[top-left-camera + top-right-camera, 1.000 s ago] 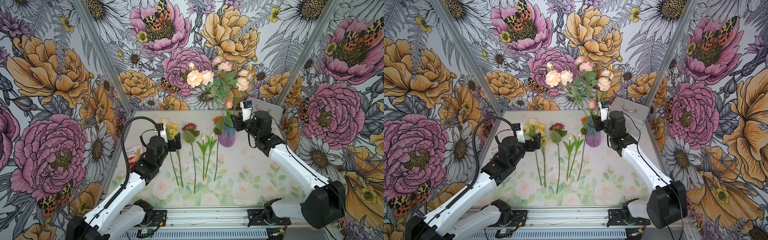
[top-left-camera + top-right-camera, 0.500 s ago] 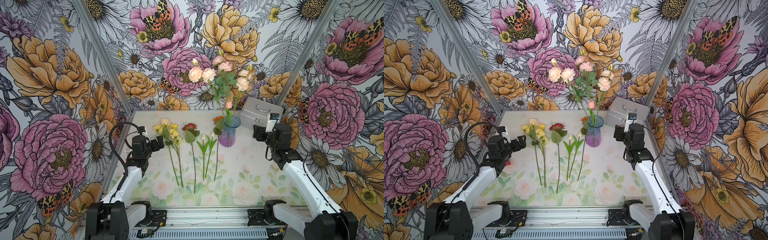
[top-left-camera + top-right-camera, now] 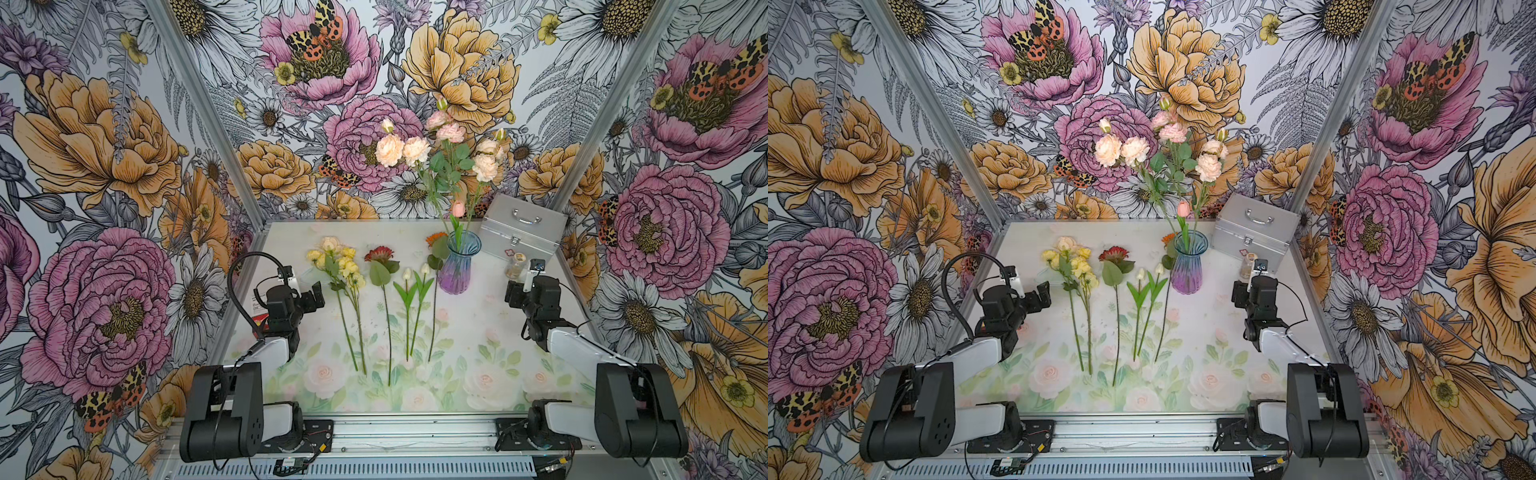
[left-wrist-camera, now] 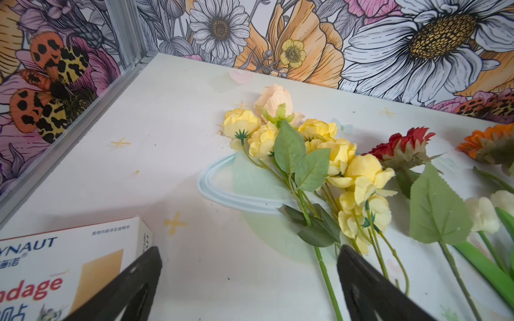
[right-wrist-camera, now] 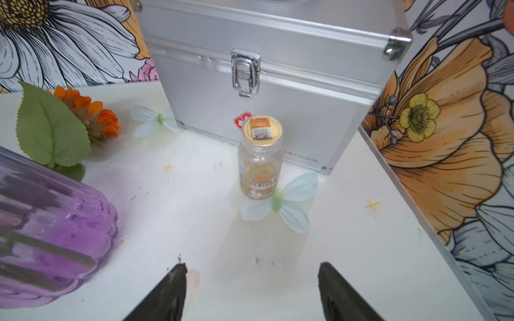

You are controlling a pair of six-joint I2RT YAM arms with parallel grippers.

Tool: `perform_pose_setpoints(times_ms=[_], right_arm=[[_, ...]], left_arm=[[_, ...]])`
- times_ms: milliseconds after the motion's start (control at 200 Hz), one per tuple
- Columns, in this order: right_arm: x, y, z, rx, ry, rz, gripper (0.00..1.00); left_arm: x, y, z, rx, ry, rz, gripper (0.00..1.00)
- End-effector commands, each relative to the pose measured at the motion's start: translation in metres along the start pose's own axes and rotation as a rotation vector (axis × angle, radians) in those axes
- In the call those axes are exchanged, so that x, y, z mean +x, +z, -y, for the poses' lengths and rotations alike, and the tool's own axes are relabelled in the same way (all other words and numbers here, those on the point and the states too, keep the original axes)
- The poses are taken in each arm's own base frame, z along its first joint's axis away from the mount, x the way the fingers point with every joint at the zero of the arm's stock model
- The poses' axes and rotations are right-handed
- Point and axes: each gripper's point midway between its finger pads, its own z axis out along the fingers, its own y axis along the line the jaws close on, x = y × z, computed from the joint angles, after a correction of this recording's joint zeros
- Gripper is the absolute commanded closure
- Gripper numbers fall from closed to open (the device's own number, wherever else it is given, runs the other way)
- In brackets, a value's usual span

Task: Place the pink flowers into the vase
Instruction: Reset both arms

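In both top views, the pink flowers on long green stems (image 3: 451,133) stand in the ribbed blue-and-purple glass vase (image 3: 456,272). One peach-pink bloom (image 3: 331,243) lies flat, its stem pointing back to the robot, nearest the open, empty left hand (image 3: 314,296). The right hand (image 3: 512,294) is open and empty too.

The vase (image 3: 457,270) stands on the surface (image 3: 478,332) right of centre, toward the back; the flowers (image 3: 484,166) stand in it, rising above its rim; a row of loose stems (image 3: 380,272) lies left of the vase, heads toward the back; a case (image 3: 523,232) sits behind and right of the vase; a jar (image 3: 514,270) stands just before the case; a box (image 4: 55,264) lies at the left edge, beside the left pincer (image 3: 311,297); the right pincer (image 3: 512,296) hangs right of the vase.
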Motion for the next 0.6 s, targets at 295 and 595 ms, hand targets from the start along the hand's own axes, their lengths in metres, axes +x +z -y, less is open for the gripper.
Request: perform_pose_setpoints(times_ms=[295,595], right_arm=[[-0.006,0.018,-0.023,-0.133,-0.051,0.211,0.24],[-0.007,0.009,-0.028,-0.163,-0.067,0.259,0.00]], left_arm=[[-0.026,0.025,0.003,0.028,0.060,0.199,0.01],[-0.025,0.026,0.004,-0.006,0.073,0.192,0.01]])
